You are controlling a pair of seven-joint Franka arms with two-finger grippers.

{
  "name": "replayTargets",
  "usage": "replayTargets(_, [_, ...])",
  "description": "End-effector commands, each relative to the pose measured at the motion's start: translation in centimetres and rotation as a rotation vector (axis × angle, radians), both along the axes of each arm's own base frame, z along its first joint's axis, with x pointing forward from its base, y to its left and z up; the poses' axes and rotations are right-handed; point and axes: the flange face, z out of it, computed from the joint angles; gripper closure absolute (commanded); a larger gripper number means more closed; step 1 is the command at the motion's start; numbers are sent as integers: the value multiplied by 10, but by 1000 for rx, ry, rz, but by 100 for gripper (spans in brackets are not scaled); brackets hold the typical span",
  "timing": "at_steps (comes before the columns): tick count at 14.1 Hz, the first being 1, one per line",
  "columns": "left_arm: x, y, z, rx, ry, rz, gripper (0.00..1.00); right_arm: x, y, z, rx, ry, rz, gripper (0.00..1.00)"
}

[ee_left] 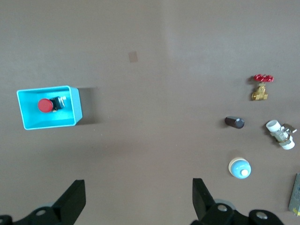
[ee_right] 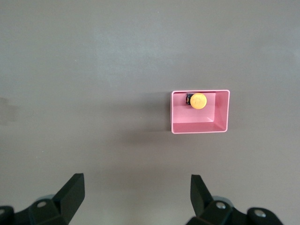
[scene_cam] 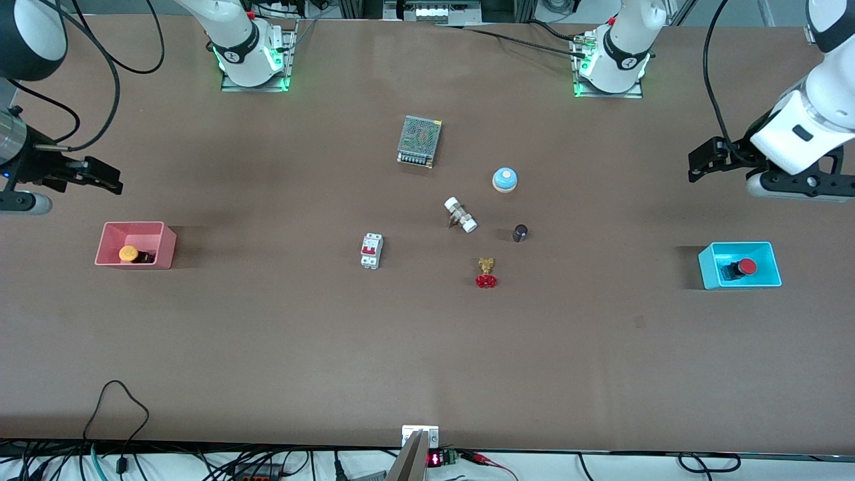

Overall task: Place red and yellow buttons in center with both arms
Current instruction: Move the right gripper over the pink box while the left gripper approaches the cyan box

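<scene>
- 2 push buttons: one red button (scene_cam: 747, 267), one yellow button (scene_cam: 128, 253)
- 2 small bins: one blue bin (scene_cam: 708, 264) at right of the front frame, one pink bin (scene_cam: 107, 240) at left; one button in each
- 2 robot arms, bases along the top edge; 2 grippers: left gripper (scene_cam: 695, 167) at the right edge, right gripper (scene_cam: 110, 182) at the left edge, both with fingers spread wide
- 1 metal mesh box (scene_cam: 419, 140), upper centre
- 1 blue dome (scene_cam: 505, 179)
- 1 white-capped fitting (scene_cam: 460, 214)
- 1 dark cylinder (scene_cam: 520, 232)
- 1 brass valve (scene_cam: 486, 272), red handwheel
- 1 white breaker (scene_cam: 371, 251), red stripe
- Loose centre items: 6 total
</scene>
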Motion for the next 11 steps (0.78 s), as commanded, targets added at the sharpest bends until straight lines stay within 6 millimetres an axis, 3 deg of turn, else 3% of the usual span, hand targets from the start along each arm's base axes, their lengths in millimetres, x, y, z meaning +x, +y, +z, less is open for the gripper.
replayTargets(1, [10,-2,-26,-2,59,2,0,5,-11,-3,-17,-3,-20,0])
replayTargets(3, [15,0,-25,-8,58,12,0,15,-34,-20,-37,-13,-50,0])
replayTargets(6, [24,6,-36,7,91,28,0,38,-62,-87,-54,38,-73,0])
replayTargets(11, [45,49,-64,187,107,20,0,56,-81,-169,-71,86,-78,0])
